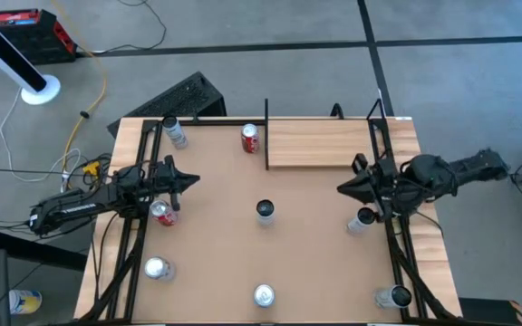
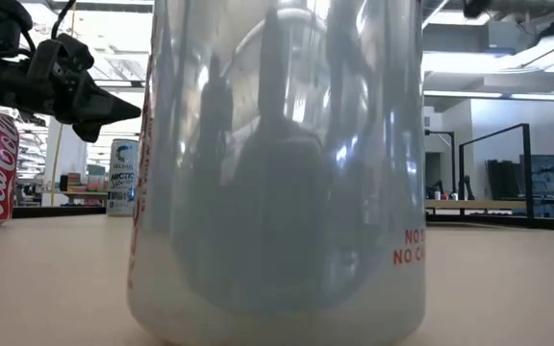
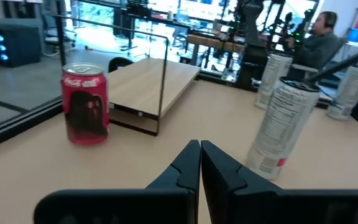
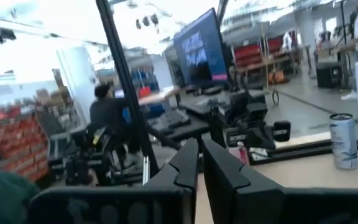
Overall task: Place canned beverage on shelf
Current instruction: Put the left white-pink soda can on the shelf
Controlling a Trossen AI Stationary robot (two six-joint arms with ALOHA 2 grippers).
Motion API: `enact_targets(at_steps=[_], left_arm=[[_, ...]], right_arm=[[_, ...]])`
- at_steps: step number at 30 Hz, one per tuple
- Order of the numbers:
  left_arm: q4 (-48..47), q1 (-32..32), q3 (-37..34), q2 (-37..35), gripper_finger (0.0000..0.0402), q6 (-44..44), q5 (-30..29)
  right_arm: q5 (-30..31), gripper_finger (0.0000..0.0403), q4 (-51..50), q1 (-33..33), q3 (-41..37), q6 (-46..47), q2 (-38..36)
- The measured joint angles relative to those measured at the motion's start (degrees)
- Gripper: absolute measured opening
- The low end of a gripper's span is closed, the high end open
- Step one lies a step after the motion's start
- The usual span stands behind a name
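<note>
The shelf [image 1: 320, 145] is a pale wood plank at the table's far right, with a thin black rail [image 1: 266, 136] at its left end. A red can [image 1: 250, 138] stands upright on the table just left of that rail; in the left wrist view both show, the can [image 3: 86, 102] beside the shelf [image 3: 148, 87]. A tall silver can [image 1: 265, 211] stands at the table's middle. My left gripper [image 1: 188, 179] is shut at the left side, pointing level toward the right. My right gripper [image 1: 343, 188] is shut at the right side, raised above the table and empty.
Another red can [image 1: 162, 213] stands right beside my left gripper, and a silver can [image 1: 362, 219] beside my right one. More silver cans stand at the far left [image 1: 175, 132] and along the near edge [image 1: 263, 295]; that near one fills the low view [image 2: 277, 173].
</note>
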Motion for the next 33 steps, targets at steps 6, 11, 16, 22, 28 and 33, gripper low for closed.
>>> enact_targets(at_steps=[6,11,16,22,28,33], left_arm=[[-1.67,0.0,0.02,0.0,0.0,-0.02,-2.24],[-1.95,-0.01,0.02,0.02,0.0,-0.02,-2.42],[-1.97,-0.01,0.02,0.02,0.0,-0.9,-1.68],[-2.01,0.0,0.02,0.02,0.0,-1.49,-1.53],[-1.9,0.0,0.02,0.02,0.0,1.87,-2.23],[-1.9,0.0,0.02,0.02,0.0,2.51,-2.24]], right_arm=[[2.86,0.0049,-12.93,5.56,16.11,-3.86,10.98],[3.02,0.0049,-17.72,9.18,26.62,-10.06,18.11],[3.01,0.0049,-33.54,10.41,35.58,-6.41,23.62],[4.76,0.0056,-57.74,11.03,46.79,14.78,28.31],[10.23,0.0079,-78.83,12.73,51.24,27.42,32.82],[10.58,0.0115,-88.92,11.29,51.25,31.52,35.73]])
